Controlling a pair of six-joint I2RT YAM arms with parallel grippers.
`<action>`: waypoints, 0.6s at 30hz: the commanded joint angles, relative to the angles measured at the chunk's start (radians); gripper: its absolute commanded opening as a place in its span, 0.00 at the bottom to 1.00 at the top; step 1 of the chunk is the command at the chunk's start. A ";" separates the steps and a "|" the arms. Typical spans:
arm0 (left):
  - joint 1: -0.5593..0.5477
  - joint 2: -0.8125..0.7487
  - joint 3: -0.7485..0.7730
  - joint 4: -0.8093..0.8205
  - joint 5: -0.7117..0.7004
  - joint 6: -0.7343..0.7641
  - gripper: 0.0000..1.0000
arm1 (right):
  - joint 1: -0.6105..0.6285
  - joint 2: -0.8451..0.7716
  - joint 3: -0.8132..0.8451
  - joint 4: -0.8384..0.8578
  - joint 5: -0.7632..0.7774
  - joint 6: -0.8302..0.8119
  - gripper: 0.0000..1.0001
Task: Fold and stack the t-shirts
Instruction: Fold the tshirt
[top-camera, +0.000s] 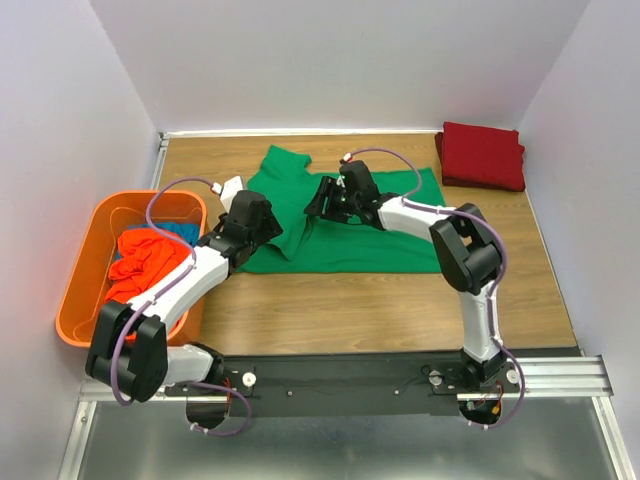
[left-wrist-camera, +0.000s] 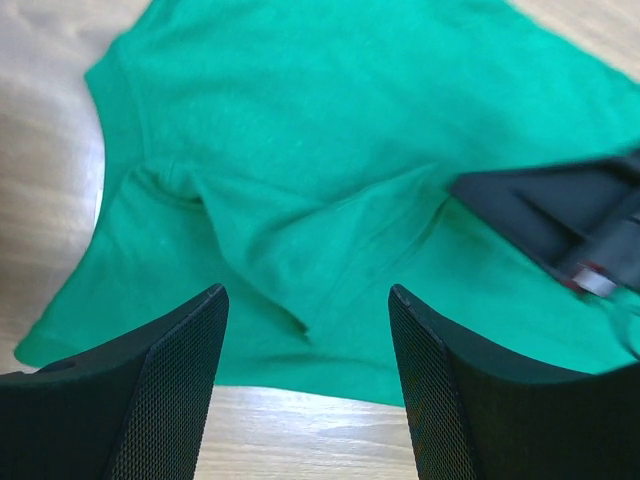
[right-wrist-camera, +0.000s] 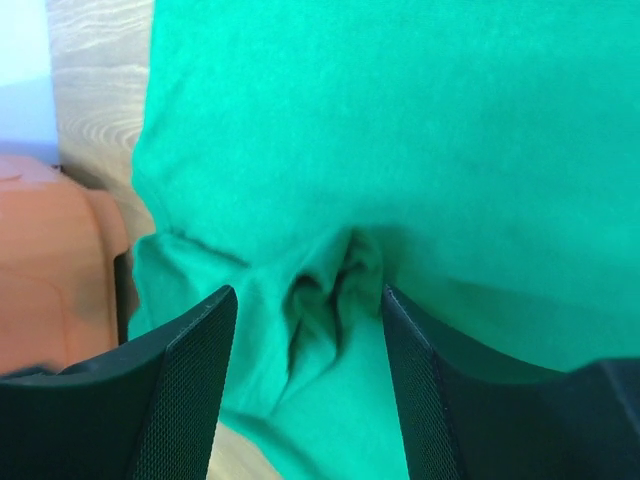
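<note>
Lying beneath right end effector (right-wrist-camera: 310, 300) is green t-shirt (right-wrist-camera: 420, 120).

In the top external view we look down from above and behind the arm bases, taking in the whole table (top-camera: 330, 320) and both arms. From the left wrist we look past the left gripper (left-wrist-camera: 307, 400), close over the green t-shirt (left-wrist-camera: 330, 150), with the right gripper (left-wrist-camera: 520, 210) at the right edge. The right wrist view sits just as close over the same shirt, the orange bin (right-wrist-camera: 50, 270) at its left edge.
</note>
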 joint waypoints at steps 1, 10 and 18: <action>0.005 0.031 -0.038 -0.033 -0.011 -0.092 0.73 | 0.000 -0.118 -0.083 -0.010 0.044 -0.068 0.67; 0.005 0.071 -0.086 0.072 0.093 -0.130 0.78 | 0.009 -0.212 -0.232 0.010 0.021 -0.107 0.67; 0.006 0.171 -0.060 0.154 0.182 -0.153 0.80 | 0.012 -0.253 -0.272 0.024 0.027 -0.124 0.67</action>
